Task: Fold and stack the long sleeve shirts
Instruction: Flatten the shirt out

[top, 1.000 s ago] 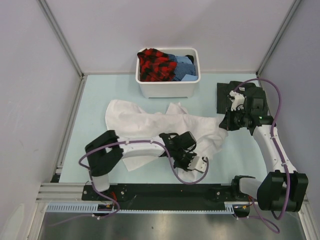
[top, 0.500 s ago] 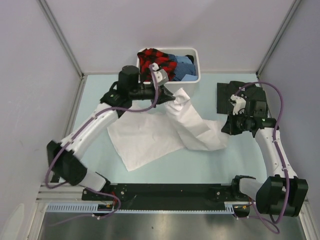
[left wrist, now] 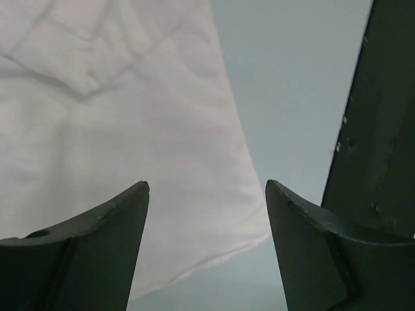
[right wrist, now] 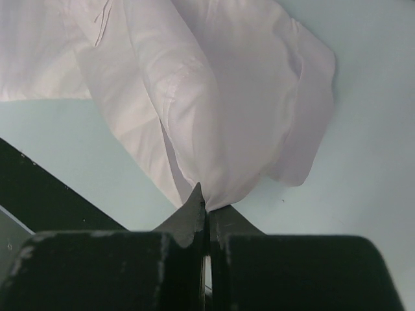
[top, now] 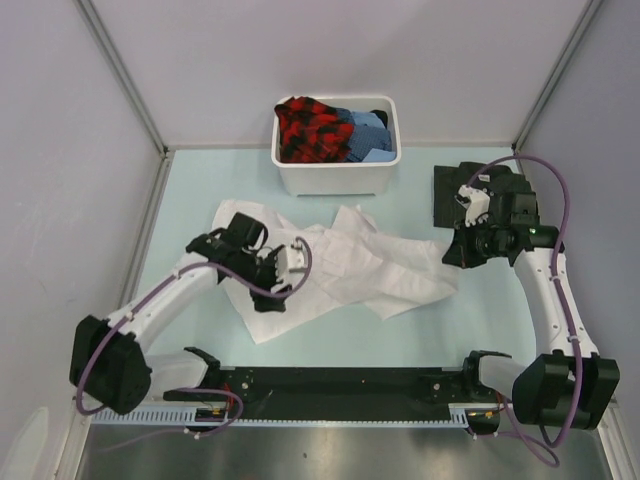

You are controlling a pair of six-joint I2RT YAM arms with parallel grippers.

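While right claw pinches white shirt, left claw gapes above

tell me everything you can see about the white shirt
The white shirt is plain, thin, soft-looking cloth, crumpled and unfolded, sprawled on the pale table near the white tub. Its right end is bunched and pinched between the fingers of the right gripper. The left gripper hovers open over its left part, holding nothing.

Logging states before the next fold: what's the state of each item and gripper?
white shirt: crumpled, partly spread out.
dark shirt: lying flat at far right, seemingly folded.
tub: upright, full of clothes.
left gripper: open above white shirt.
right gripper: shut on white shirt's edge.
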